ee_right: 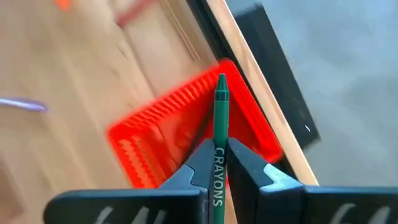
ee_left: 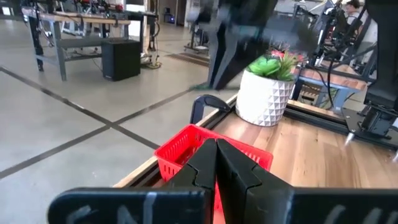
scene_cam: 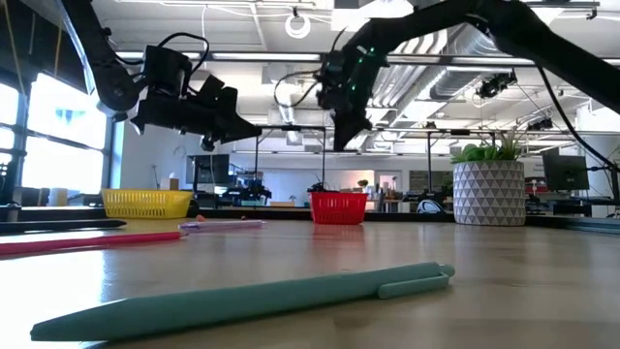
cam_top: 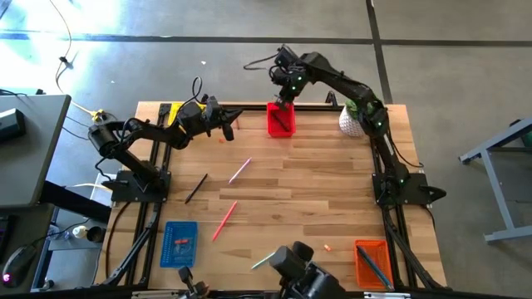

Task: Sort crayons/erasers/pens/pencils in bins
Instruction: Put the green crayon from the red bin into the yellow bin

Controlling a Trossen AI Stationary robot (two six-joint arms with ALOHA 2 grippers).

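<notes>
The right gripper (ee_right: 216, 163) was clenched on a green crayon (ee_right: 219, 118), and it hung above the red bin (cam_top: 280, 119) at the far edge of the table (cam_top: 332, 183). The step in hand seemed to be the handover of this crayon to the left gripper. To do it well, the arm should probably bring the crayon across to the left gripper, hold it there until the left fingers open and close on it, and only then part its own fingers, because a crayon let go too soon may fall into the red bin or roll off the table edge just behind.

In the right wrist view the crayon stood out forward from between the two fingers, and its point showed over the far corner of the bin, near the table edge. It did not touch the bin.

The left gripper (cam_top: 225, 124) waited with its fingers pressed together and empty, above the table between the yellow bin (scene_cam: 147, 203) and the red one.
</notes>
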